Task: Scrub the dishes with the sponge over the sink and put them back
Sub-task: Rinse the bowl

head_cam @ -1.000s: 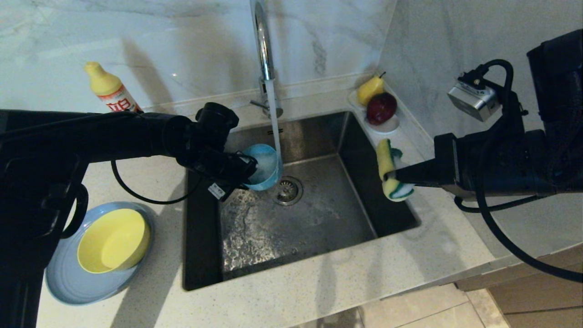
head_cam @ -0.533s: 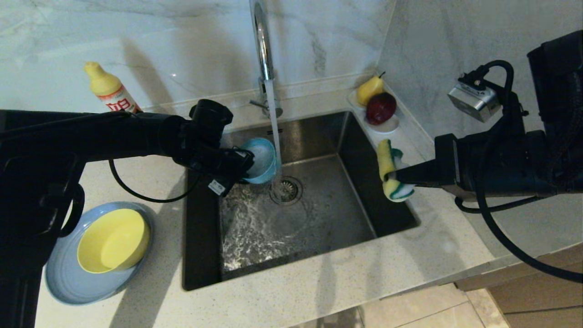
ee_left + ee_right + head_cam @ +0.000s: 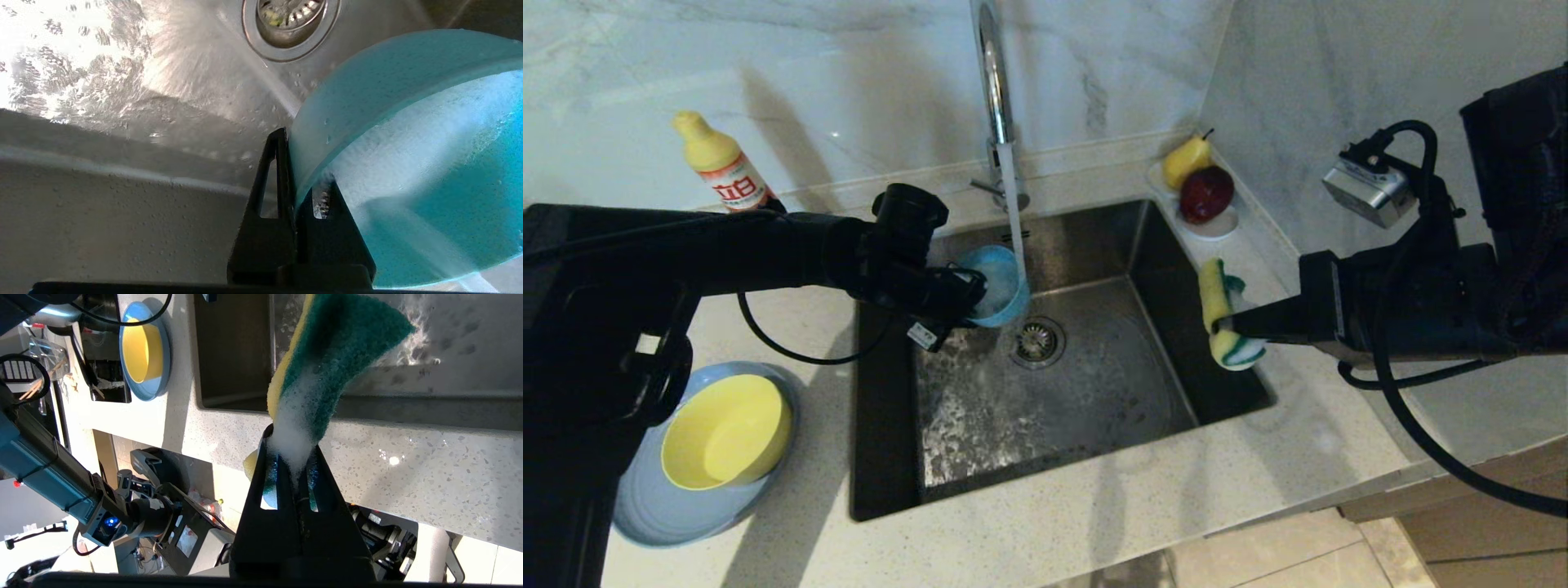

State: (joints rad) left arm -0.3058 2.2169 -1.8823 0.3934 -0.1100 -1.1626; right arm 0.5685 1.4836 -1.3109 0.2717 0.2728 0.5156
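My left gripper (image 3: pixel 968 298) is shut on the rim of the teal bowl (image 3: pixel 1001 286), holding it tilted over the sink (image 3: pixel 1094 408). The bowl is under the running water from the tap (image 3: pixel 992 82). In the left wrist view one finger sits inside the bowl (image 3: pixel 408 122) and one outside, left gripper (image 3: pixel 302 163). My right gripper (image 3: pixel 1227 322) is shut on the foamy yellow-and-green sponge (image 3: pixel 1221 310) above the sink's right edge. The right wrist view shows the sponge (image 3: pixel 327 355) pinched and bent, right gripper (image 3: pixel 291 445). The yellow bowl (image 3: pixel 727 429) rests in the grey-blue plate (image 3: pixel 645 506) on the counter to the left.
A yellow detergent bottle (image 3: pixel 723 167) stands at the back left. A white saucer (image 3: pixel 1217 224) with a pear and a red fruit sits at the sink's back right corner. The drain strainer (image 3: pixel 1037 341) lies just below the bowl. The wall is close on the right.
My left hand has shifted only slightly, keeping the teal bowl under the stream. The splashing on the basin floor has died down. The right arm has kept still.
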